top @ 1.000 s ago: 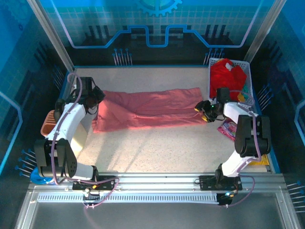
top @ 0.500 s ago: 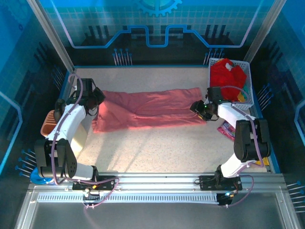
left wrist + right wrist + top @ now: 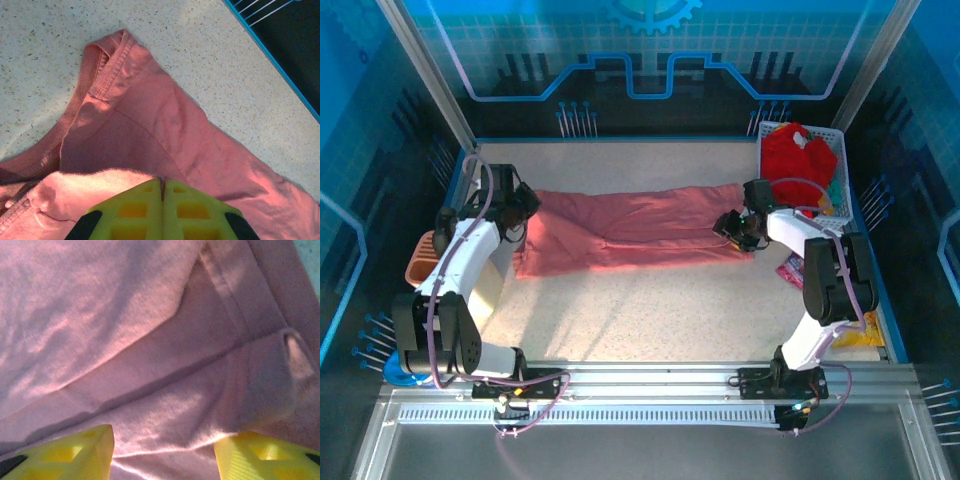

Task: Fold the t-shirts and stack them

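Evidently the job is at an early stage. The pink t-shirt point(image 3: 630, 228) lies across the middle of the worktop point(image 3: 650, 310) as a long band, apparently doubled lengthwise but not yet folded short. The red t-shirt point(image 3: 798, 160) sits heaped in the basket point(image 3: 761, 150) at the far right corner, so by my reading one shirt is half folded, at least one more is untouched, and no stack exists. The left hand point(image 3: 525, 205) is at the band's left end; its wrist camera shows the fingers pressed together with nothing between them, well above the pink cloth, near the ribbed neckline. The right hand point(image 3: 735, 228) is low over the right end with its fingers spread wide, seamed cloth between them and nothing pinched. For bringing one end over the other, the broad bare stretch on the near side of the shirt offers the most room, and the far strip is narrower. The left end lies close to the worktop's raised side edge. The right end is near the basket and the snack packets point(image 3: 795, 270), which a sweeping cloth could catch.
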